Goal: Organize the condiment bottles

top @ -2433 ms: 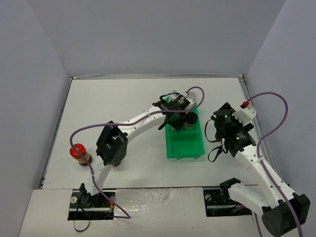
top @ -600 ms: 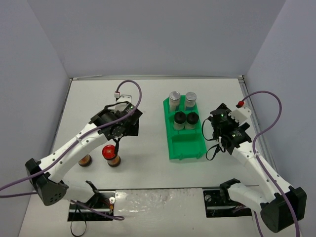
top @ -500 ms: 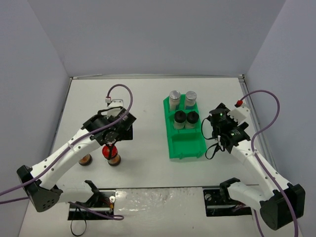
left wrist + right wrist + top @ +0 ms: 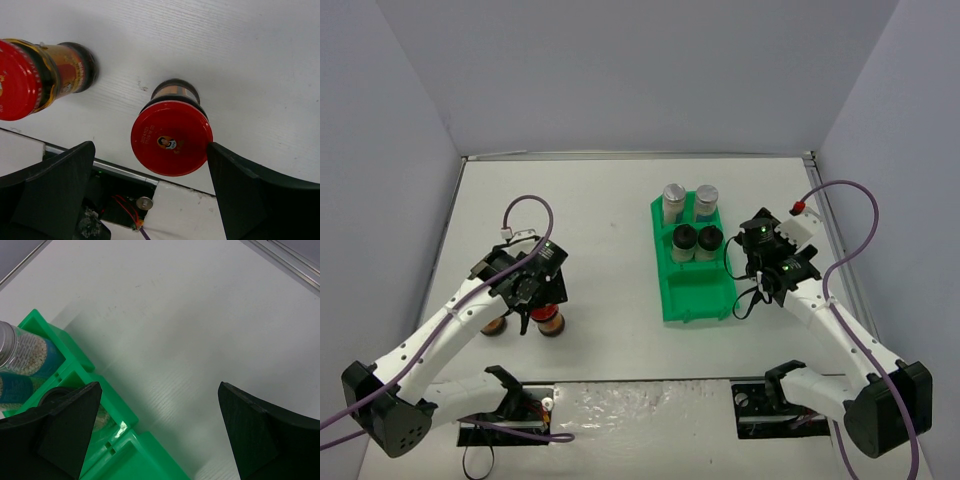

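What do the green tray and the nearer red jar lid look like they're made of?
The green tray looks like moulded plastic with a glossy finish: one uniform bright colour, crisp edges and a sharp highlight on its wall. The red lid is probably painted metal, smooth and semi-gloss, with a printed emblem at its centre and a thin rim; coated plastic cannot be ruled out.

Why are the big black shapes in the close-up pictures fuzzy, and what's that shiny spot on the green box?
Left wrist view: those are the left claw's fingers, too near the lens, so soft-edged, while the red lid is sharp. Right wrist view: same for the right claw's fingers; the spot on the green box is glare.
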`<action>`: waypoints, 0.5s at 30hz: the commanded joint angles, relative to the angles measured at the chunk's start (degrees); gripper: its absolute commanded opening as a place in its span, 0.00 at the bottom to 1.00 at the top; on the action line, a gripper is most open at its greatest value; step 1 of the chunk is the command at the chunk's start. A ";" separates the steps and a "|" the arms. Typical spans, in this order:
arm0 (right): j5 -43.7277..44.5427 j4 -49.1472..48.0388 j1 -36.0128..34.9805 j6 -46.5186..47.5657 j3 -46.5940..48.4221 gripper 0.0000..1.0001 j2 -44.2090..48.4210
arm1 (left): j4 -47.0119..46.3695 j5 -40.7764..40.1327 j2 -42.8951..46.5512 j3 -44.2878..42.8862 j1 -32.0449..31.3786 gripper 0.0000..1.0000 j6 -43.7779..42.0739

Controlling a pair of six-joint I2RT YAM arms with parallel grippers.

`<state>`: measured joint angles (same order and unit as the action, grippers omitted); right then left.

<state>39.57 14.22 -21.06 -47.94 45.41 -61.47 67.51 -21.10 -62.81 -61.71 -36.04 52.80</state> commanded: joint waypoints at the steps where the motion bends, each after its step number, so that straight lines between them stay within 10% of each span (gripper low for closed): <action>1: 1.65 -2.27 -0.30 0.04 1.71 1.00 -0.23 | -5.54 5.73 0.42 2.11 1.73 0.91 -0.27; 11: 1.47 -2.35 -0.22 -0.39 1.12 1.00 0.19 | -10.32 10.41 -1.61 7.05 1.85 0.91 0.43; 15: 1.44 -2.32 -0.21 -0.43 0.59 1.00 0.39 | -10.38 10.55 -1.58 7.51 1.88 0.74 0.73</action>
<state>39.56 13.93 -21.08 -47.92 45.41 -61.49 58.84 -11.34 -64.75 -52.94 -34.48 52.83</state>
